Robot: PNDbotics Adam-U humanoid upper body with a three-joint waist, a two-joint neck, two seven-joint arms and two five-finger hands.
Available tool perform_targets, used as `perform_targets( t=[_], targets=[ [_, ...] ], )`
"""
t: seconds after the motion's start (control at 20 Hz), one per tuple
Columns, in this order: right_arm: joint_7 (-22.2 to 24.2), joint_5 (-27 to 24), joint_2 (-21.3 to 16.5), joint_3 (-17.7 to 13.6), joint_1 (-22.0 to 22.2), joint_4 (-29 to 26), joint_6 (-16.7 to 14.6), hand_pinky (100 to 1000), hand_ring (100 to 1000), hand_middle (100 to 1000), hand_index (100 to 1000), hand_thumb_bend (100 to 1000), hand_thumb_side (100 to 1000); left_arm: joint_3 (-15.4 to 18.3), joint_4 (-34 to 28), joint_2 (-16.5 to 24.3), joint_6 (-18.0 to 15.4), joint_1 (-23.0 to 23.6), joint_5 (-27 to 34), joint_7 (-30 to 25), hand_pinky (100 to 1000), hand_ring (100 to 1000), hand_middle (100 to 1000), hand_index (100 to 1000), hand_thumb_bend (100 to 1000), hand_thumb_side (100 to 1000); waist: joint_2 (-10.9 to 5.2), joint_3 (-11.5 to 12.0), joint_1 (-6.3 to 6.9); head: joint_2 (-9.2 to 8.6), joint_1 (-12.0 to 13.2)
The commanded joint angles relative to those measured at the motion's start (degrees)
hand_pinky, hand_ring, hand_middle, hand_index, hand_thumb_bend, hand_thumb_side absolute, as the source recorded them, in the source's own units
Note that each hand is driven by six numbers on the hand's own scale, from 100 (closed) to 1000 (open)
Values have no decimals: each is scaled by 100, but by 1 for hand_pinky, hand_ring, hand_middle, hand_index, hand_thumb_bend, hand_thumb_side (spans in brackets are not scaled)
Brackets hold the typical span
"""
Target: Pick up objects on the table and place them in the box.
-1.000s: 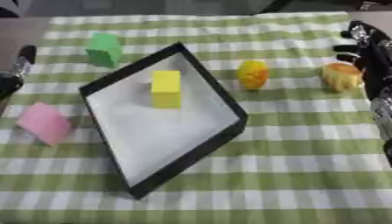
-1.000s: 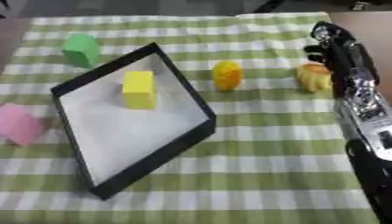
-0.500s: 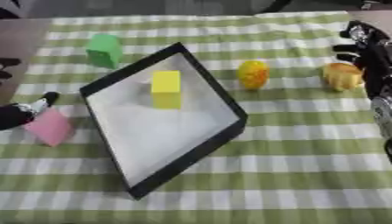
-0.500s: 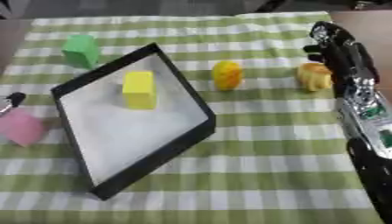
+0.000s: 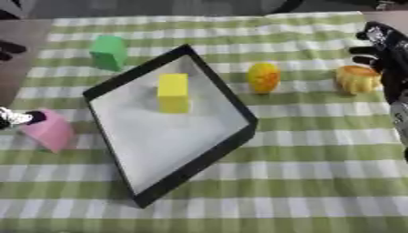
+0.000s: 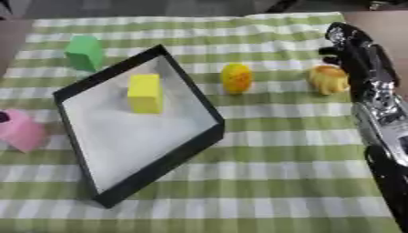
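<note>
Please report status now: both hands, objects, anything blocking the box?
Left hand touching pink block, fingers unclear. Right hand beside orange object, not holding. Yellow block in box. Nothing blocking.

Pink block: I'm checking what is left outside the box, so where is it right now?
The pink block lies on the checked cloth at the left edge of both views, outside the box, with the left robot hand at its left side.
</note>
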Motion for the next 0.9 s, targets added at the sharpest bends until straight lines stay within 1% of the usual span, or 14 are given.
perform_targets(
  t=[0.05,0.1,0.15,0.2,0.3,0.35,0.4,0.45,0.6,0.75,0.9],
  targets=[
    [23,37,-138,-10,-96,-63,-5,777,712,769,872,100,662,27,-31,308,68,-136,-27,-304,858,858,777,857,715,100,-196,-10,27,-13,41],
    [25,37,-138,-8,-97,-64,-5,777,712,769,872,100,662,15,19,304,66,-170,-105,-396,860,854,775,849,714,100,-197,-15,28,-13,45],
    [24,36,-140,-10,-95,-63,-4,777,712,768,872,100,662,47,77,289,38,-235,-210,-680,865,853,775,831,714,100,-201,-14,28,-13,43],
    [20,35,-145,-15,-84,-60,-5,777,712,768,872,100,662,212,144,266,-34,-395,-450,-1389,867,849,770,812,711,100,-210,2,29,-13,28],
    [6,32,-159,-31,-53,-55,-8,777,712,768,871,100,662,701,186,188,-346,-781,-1305,-3072,865,840,753,790,713,100,-227,49,29,-13,-13],
    [-2,30,-166,-38,-40,-54,-10,777,712,768,871,100,662,894,167,129,-546,-916,-1724,-3623,858,828,738,781,713,100,-232,69,28,-13,-28],
    [-8,29,-172,-42,-30,-52,-11,777,712,768,871,100,662,1019,154,80,-730,-1001,-2023,-3926,853,820,727,777,712,100,-234,84,28,-13,-36],
    [-11,29,-176,-44,-24,-50,-10,777,712,768,871,100,663,1085,154,47,-881,-1051,-2220,-4076,835,800,702,768,709,100,-235,93,29,-13,-38],
    [-9,29,-175,-38,-25,-53,-10,777,712,768,871,100,662,1048,204,-5,-1269,-1140,-2552,-4215,832,795,721,777,703,100,-238,97,31,-13,-10],
    [-3,30,-170,-32,-27,-54,-8,777,711,767,870,100,663,918,334,-51,-1448,-1209,-2536,-4342,826,787,721,786,697,100,-238,87,28,-13,15],
    [-7,30,-173,-32,-29,-54,-7,777,709,766,870,100,662,764,494,-65,-1528,-1216,-2417,-4501,826,792,742,808,688,100,-234,72,32,-13,40]
  ],
)
